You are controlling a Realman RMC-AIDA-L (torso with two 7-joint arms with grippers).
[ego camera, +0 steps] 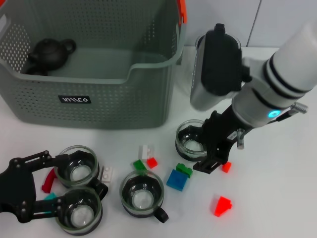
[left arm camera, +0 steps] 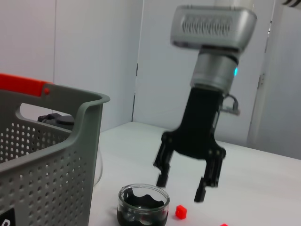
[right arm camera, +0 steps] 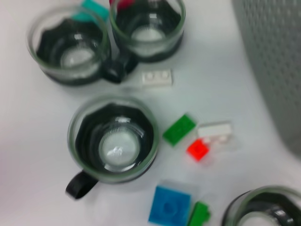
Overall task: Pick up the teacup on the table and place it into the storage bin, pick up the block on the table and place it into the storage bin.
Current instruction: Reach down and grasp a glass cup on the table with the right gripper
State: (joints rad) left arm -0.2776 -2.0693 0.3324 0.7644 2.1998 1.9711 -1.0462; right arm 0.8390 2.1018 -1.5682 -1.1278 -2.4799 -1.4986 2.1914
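Observation:
The grey perforated storage bin stands at the back left with a black teapot inside. Several glass teacups are on the table: one beside my right gripper, one in the middle, two at the front left. My right gripper hangs open just right of its teacup, over a small red block. My left gripper lies open, fingers in the air above the front-left teacups. A blue block and green block lie between the cups.
Loose blocks are scattered: red, small red, white, green, white, and a red curved piece. A glass teapot stands just to the right of the bin. The bin wall is close to the cups.

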